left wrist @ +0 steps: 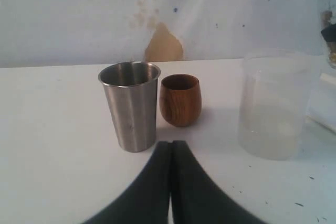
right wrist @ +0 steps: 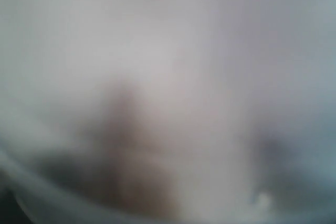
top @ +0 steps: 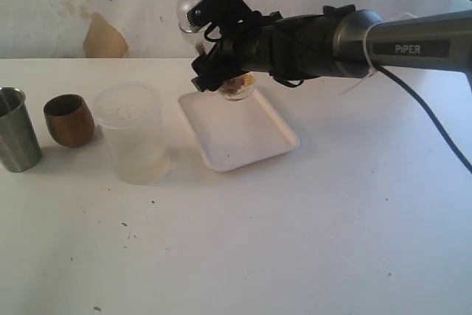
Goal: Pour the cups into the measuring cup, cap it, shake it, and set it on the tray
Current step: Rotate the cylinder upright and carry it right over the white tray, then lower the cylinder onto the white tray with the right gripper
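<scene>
Exterior view: right tool (top: 212, 39) around measuring cup (top: 189, 1) above tray (top: 247, 136)

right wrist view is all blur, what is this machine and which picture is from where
It is a robot with two arms, each ending in a gripper. The wide picture comes from a camera off the arms; the other two sit on the wrists. On the white table stand a steel tumbler, a wooden cup and a frosted tub, beside a white tray. The right gripper holds a clear measuring cup at the tray's far end. The left gripper is shut and empty, facing the tumbler and wooden cup. The right wrist picture is a blur, probably too close to the cup.
</scene>
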Controlling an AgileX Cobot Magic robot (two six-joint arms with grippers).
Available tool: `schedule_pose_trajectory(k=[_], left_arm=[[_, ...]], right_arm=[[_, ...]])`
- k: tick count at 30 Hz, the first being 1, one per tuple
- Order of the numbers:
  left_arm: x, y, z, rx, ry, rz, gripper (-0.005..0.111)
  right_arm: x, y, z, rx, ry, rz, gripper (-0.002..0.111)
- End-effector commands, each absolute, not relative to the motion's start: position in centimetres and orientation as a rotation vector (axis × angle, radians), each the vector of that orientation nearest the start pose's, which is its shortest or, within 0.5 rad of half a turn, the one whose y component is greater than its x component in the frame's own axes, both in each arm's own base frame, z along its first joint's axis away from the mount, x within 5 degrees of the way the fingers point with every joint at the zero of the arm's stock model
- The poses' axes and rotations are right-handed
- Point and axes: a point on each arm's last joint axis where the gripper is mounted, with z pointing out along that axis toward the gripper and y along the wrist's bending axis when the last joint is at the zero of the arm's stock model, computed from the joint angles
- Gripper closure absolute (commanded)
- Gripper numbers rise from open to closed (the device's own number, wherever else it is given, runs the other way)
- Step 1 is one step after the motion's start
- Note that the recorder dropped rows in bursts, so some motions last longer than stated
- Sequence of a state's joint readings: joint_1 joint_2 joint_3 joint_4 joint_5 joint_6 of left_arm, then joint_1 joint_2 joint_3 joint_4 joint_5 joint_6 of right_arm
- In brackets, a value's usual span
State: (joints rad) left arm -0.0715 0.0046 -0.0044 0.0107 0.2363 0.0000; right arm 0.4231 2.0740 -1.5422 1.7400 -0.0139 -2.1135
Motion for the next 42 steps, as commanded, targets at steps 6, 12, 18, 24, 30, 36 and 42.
schedule_pose_trajectory(k=[6,12,18,24,30,36,42], left_arm=[[5.5,-0.4,19.2,0.07,1.716,-0.042,0.107],[5.5,-0.4,19.2,0.07,1.716,-0.042,0.107],[5.5,-0.4,19.2,0.07,1.716,-0.042,0.107],[5.5,-0.4,19.2,0.07,1.716,-0.042,0.107],[5.5,-0.4,19.2,0.07,1.716,-0.042,0.107],[5.5,-0.4,19.2,0.07,1.716,-0.042,0.107],[5.5,-0.4,19.2,0.07,1.716,-0.042,0.107]], right_arm=[[44.7,19.7,22.8,-0.664,1.899,0.078,0.108],[44.8,19.3,22.6,-0.273,2.011,0.277,0.108],[45.4,18.3,21.5,-0.186,2.046,0.254,0.108],[45.7,19.0,18.5,-0.214,2.104,0.31,0.108],[46.2,18.4,16.7,-0.221,2.136,0.331,0.108],[46.7,17.9,17.3,-0.395,2.084,0.26,0.108],[46.6,18.1,17.3,-0.382,2.088,0.302,0.108]])
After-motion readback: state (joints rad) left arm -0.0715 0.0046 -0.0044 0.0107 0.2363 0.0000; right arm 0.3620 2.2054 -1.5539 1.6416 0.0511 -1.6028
